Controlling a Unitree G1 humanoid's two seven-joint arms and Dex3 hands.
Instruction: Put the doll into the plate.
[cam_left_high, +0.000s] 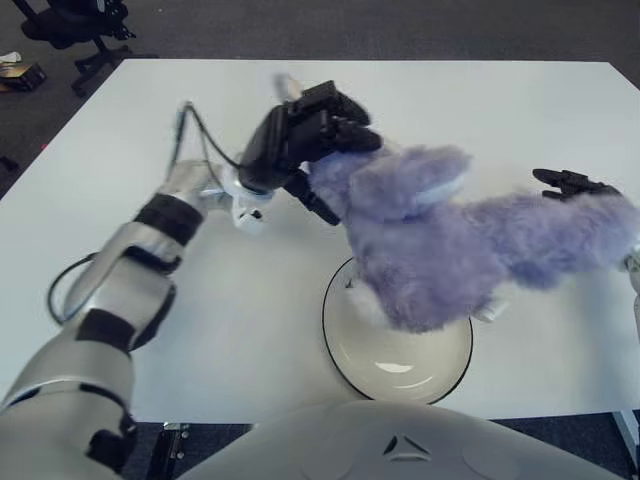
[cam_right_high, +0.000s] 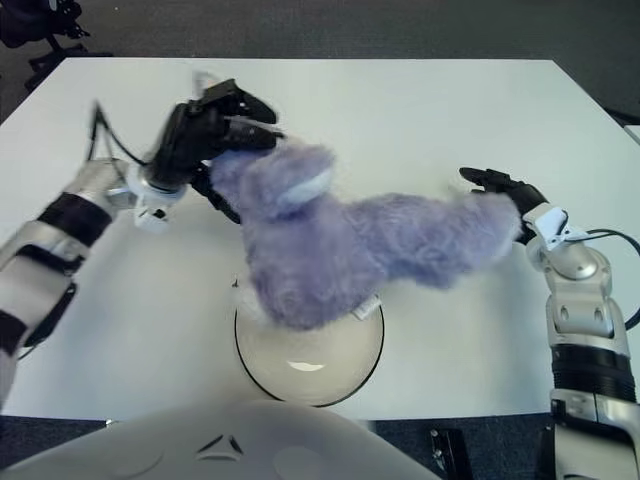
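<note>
A purple plush rabbit doll (cam_left_high: 430, 250) hangs stretched between my two hands, and its body sags onto the far rim of the white, black-edged plate (cam_left_high: 400, 372) at the table's near edge. My left hand (cam_left_high: 310, 135) is opening at the doll's head end, up and left of the plate. The face is hidden behind the fingers, but an ear tip shows above the hand. My right hand (cam_right_high: 505, 188) shows at the far right, just above the end of the doll's leg, touching the fur.
The plate stands on a white table (cam_left_high: 230, 300), wide and bare at left and at the back. Beyond the far left corner stand a black office chair (cam_left_high: 70, 25) and a small box (cam_left_high: 18, 74) on the dark floor.
</note>
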